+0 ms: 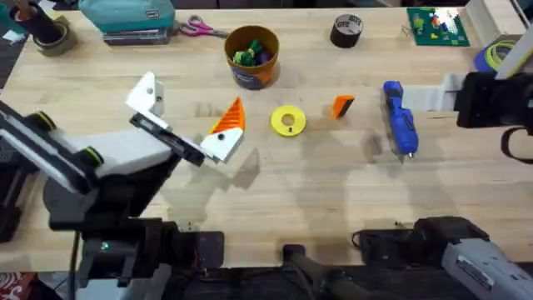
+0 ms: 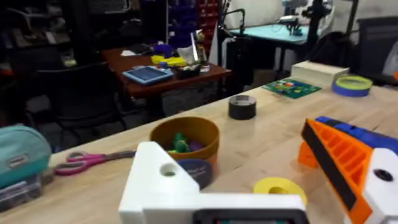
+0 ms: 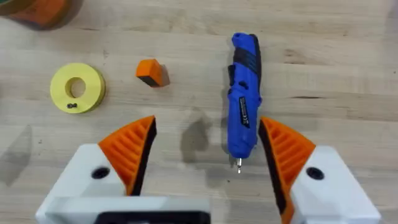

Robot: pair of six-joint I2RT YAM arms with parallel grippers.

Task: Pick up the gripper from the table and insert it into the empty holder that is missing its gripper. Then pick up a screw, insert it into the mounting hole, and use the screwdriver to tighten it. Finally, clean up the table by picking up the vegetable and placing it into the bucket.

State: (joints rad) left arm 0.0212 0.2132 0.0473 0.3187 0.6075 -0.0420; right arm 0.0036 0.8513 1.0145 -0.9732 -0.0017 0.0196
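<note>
Screwdriver (image 1: 399, 117) was lying flat on the table (image 1: 333, 192) at the right of the overhead frame, with the loose orange piece (image 1: 342, 106) just to its left, next to a yellow disc (image 1: 288, 120), and the bucket (image 1: 251, 55) with its green and purple toys sat at upper center. Left gripper (image 1: 187, 112) hung over the left-center of the table with jaws apart, one side carrying an orange tip (image 1: 228, 117) and the other just the bare white holder (image 1: 146, 93). Right gripper (image 3: 208, 146) hovered wide open over the screwdriver's bit end, not touching it, and I couldn't spot the vegetable for sure.
</note>
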